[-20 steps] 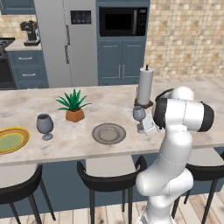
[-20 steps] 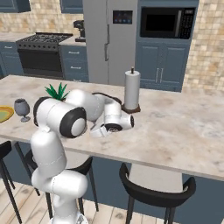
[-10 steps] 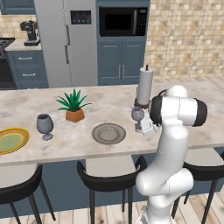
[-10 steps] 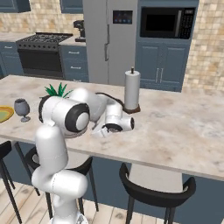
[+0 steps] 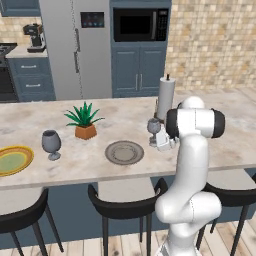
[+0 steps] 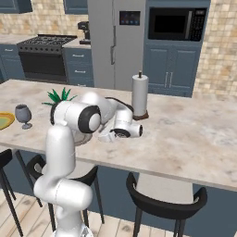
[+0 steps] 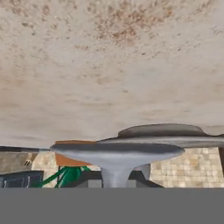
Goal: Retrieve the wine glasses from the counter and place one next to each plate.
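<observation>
Gripper (image 5: 159, 138): closed on stem of small wine glass (image 5: 153, 126) (foot fills hand view, inverted).
Grey plate (image 5: 124, 152): just left of gripper, on island top (image 5: 125, 117).
Large wine glass (image 5: 51, 143): far left, beside yellow-rimmed plate (image 5: 14, 160).
Paper towel roll (image 5: 165, 98): just behind gripper.

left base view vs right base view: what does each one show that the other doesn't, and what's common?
Left base view only: the grey plate in full, and the smaller glass at the hand, beside that plate. Right base view only: the stove on the back wall. Both: the large glass near the yellow-rimmed plate, the potted plant, the paper towel roll, fridge and microwave.
</observation>
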